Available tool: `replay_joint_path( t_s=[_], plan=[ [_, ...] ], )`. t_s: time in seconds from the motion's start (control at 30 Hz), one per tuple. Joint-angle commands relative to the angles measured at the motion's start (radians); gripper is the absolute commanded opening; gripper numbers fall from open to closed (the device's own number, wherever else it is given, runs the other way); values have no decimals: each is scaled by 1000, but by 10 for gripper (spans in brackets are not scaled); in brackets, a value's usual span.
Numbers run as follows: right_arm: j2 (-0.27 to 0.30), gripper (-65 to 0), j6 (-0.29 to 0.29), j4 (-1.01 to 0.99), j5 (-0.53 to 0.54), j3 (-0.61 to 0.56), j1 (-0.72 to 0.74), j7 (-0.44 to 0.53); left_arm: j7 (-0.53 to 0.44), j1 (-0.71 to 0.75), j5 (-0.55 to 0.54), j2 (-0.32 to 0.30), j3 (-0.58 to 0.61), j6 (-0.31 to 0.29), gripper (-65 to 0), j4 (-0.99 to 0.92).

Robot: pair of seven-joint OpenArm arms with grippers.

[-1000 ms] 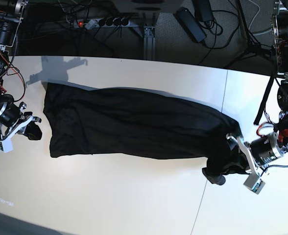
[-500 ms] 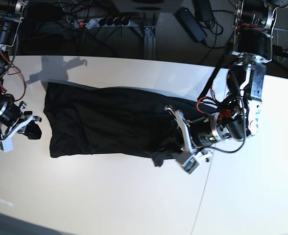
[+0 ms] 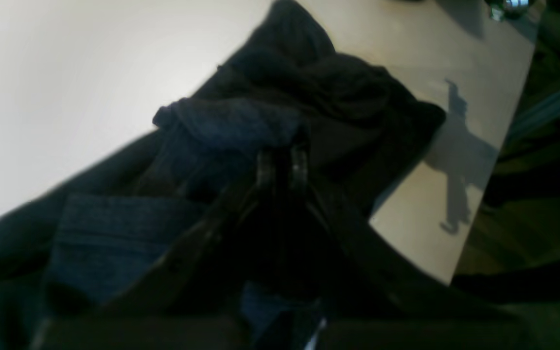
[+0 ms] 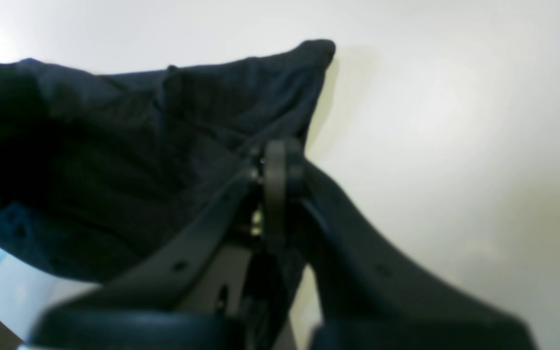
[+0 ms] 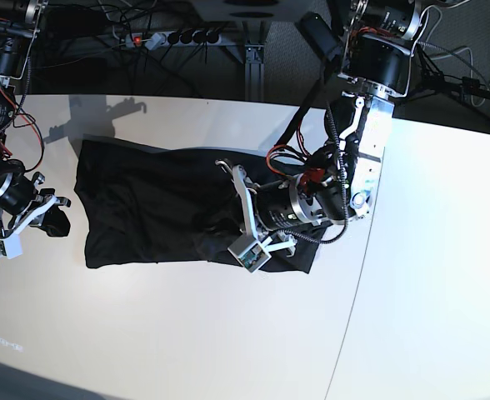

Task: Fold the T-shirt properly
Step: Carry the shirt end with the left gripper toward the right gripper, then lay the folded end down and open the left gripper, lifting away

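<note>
I am pinching a bunch of the shirt [image 5: 145, 208] in my left tool [image 3: 280, 163], its fingers nearly together on the cloth, above the middle of the garment lying across the desk [image 5: 228, 333]. My right tool [image 4: 277, 163] is empty, fingers closed, held clear of the cloth at the far end. I am judging this the lengthwise fold; next I need to lay the carried end flat ahead of the left tool, edges matching.
</note>
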Motion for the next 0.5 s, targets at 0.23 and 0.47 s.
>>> replay_joint_path(
  t_s=[0.23, 0.47],
  plan=[
    [19, -650, 59, 15, 15, 9, 15, 19, -56, -22, -22, 24, 70, -9, -310, 14],
    [19, -650, 59, 14, 14, 9, 15, 19, -51, -34, 49, 47, 56, 42, -311, 14]
  ],
)
